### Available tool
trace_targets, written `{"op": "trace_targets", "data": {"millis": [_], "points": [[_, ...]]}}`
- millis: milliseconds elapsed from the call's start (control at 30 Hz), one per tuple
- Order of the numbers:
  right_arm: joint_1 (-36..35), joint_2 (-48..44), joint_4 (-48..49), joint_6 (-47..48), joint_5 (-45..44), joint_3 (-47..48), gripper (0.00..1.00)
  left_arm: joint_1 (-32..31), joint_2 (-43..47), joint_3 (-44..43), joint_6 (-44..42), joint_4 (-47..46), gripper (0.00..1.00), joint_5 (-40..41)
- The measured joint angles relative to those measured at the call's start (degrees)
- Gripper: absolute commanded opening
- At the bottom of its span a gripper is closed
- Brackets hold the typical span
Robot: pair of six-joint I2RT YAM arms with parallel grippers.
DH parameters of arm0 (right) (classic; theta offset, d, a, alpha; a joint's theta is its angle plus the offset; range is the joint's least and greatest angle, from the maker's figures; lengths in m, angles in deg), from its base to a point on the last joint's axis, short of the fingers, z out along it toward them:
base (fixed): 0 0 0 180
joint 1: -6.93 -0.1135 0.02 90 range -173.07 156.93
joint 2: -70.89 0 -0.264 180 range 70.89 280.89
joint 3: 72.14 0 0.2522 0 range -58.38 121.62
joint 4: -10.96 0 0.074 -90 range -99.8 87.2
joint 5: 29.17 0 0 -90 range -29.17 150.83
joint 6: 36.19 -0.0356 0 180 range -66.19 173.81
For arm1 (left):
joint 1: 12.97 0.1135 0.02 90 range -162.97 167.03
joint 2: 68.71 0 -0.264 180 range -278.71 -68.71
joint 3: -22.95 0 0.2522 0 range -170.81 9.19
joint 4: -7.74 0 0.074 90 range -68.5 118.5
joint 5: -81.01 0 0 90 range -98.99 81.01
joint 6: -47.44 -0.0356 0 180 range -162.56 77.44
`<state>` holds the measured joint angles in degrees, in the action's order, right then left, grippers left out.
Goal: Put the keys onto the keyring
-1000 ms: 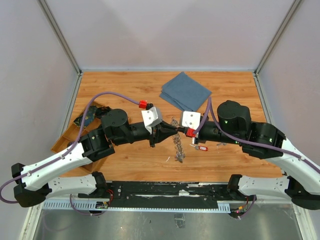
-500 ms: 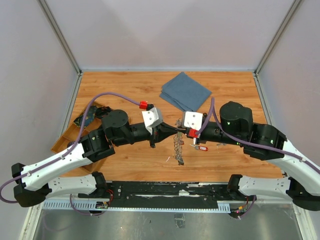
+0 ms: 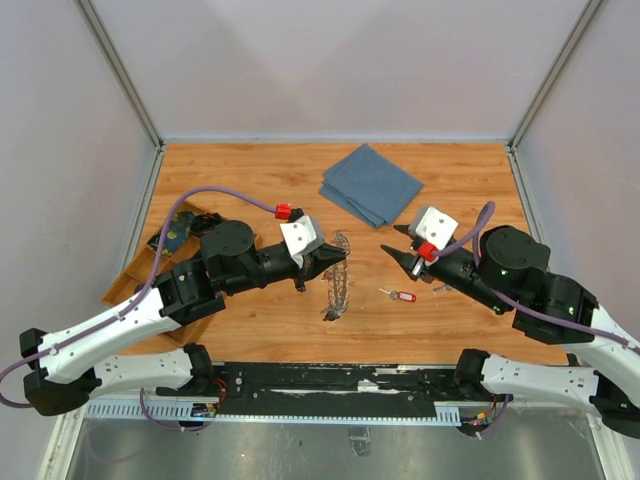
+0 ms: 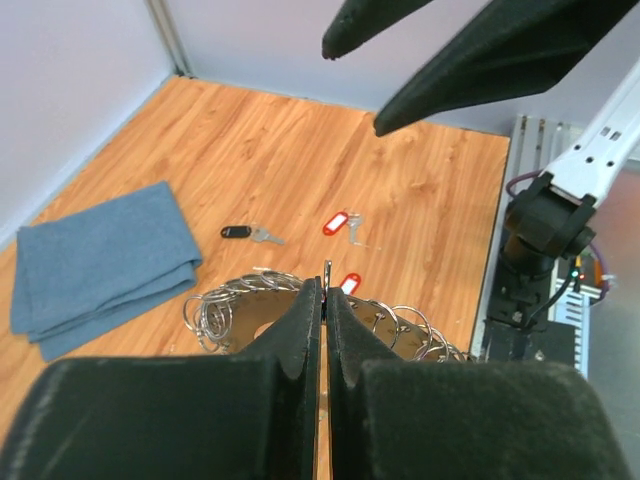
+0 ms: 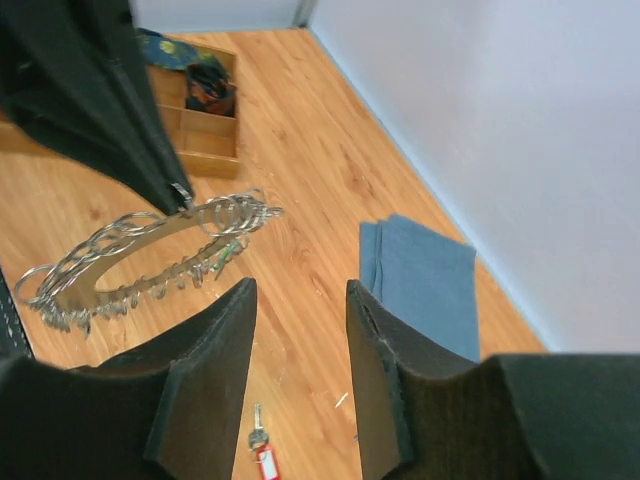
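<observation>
Key, black-tagged, clear from left wrist only

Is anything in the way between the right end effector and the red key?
No, nothing visible stands between the right end effector and the red key; the keyring is off to one side.

Left claw is pinched tight, arm reaching toward the middle; right claw faces it, jaws parted, well apart.
</observation>
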<state>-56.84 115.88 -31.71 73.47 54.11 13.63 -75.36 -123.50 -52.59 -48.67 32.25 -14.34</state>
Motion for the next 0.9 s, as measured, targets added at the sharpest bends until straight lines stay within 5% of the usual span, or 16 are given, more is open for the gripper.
{"op": "trace_targets", "data": {"millis": [167,367,500,900], "points": [[3.3,4.2,-3.0,-9.7,-5.1,0.8,0.42,0.0,0.0,0.0,-2.7,2.0,0.00,1.8],[24.9,9.5,-7.6,-23.8,4.5,-2.9,0.44,0.0,0.4,-0.4,-5.1,3.6,0.01,2.9],[31.9,10.1,-9.8,-28.9,8.4,-7.3,0.45,-1.4,0.4,-2.1,-6.7,5.4,0.00,5.0],[36.9,8.3,-8.5,-34.9,15.6,-14.7,0.47,-13.7,-3.5,-5.8,-13.0,6.1,0.01,18.6]]}}
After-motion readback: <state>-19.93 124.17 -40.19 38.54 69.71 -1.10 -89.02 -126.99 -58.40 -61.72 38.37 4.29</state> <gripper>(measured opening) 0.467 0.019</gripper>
